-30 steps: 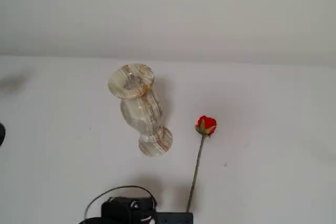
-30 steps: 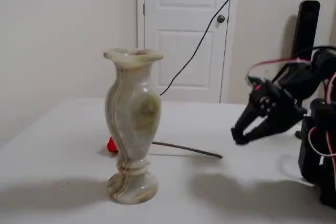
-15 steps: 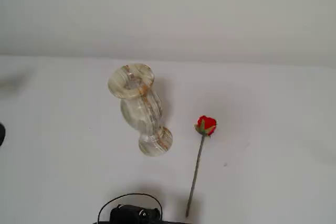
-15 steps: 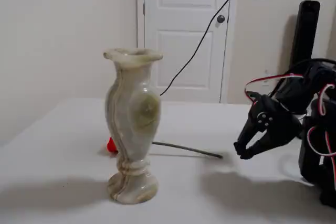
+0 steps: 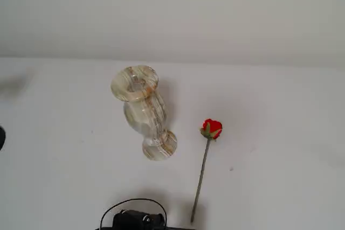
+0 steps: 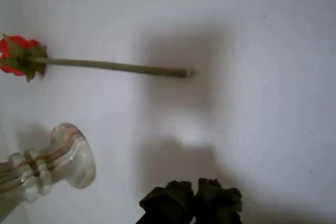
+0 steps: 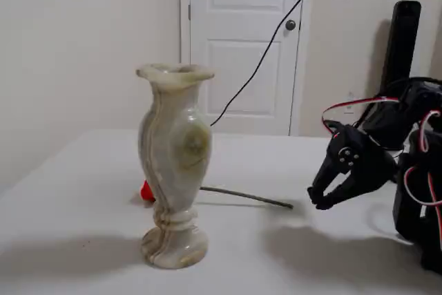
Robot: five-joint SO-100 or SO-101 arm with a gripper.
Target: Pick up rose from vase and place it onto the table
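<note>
The rose [image 5: 205, 157] lies flat on the counter [image 5: 280, 133], clear of the vase [image 5: 142, 109]. In the fixed view from above, the red bud sits just beside the vase foot, to its right, and the stem runs down the picture toward the arm. Nothing touches the stem along its visible length. In the side fixed view the bud [image 7: 146, 191] is mostly hidden behind the vase body [image 7: 174, 164], and the stem emerges to the right and ends short of the hand [image 7: 319, 200].

The vase stands upright on its round foot, and no stem shows in its mouth. This suggests the placing step is complete: the flower rests on the surface the task names.

The hand is empty. In the side fixed view its fingertips sit close together with no clear gap between them, low over the counter and apart from the stem tip. In the wrist view the two dark fingertips [image 6: 212, 196] lie side by side and appear to touch, so the hand is read as pressed together.

The hand position, near the stem end, is consistent with a release made at that end. A flat-lying stem needs no further support
</note>
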